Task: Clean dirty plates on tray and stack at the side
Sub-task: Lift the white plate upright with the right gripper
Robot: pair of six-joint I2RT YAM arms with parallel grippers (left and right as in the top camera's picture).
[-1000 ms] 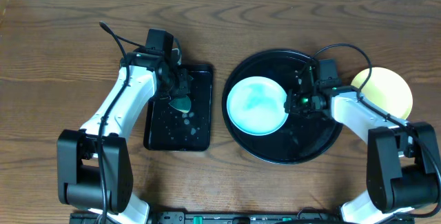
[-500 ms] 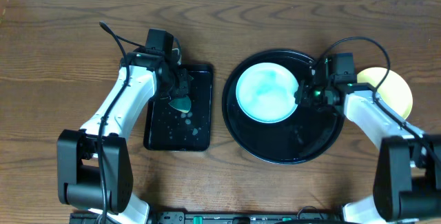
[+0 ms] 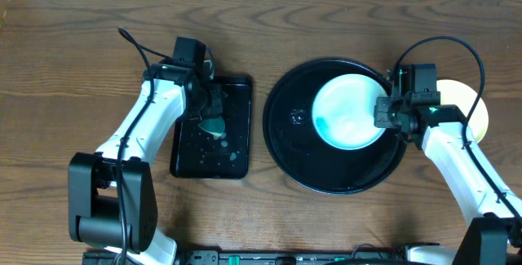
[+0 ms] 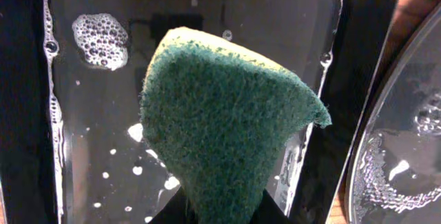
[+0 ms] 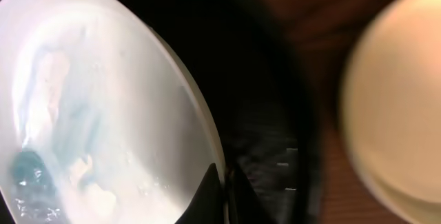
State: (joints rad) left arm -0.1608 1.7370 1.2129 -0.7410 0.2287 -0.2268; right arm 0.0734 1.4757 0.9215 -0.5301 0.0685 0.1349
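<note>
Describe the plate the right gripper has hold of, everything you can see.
The plate is round, shallow, pale blue-white and glossy. Its face is wet, smeared with blue-green streaks and a dark blob near one edge. It lies over the right part of the round black tray. The right gripper pinches its right rim, jaws shut. Whether it is lifted or resting on the tray I cannot tell.

The brown wood-grain counter carries a rectangular black tray, a round black tray and a yellow plate.

1 smeared blue-white plate over the black tray, 1 yellow plate beside it.
</note>
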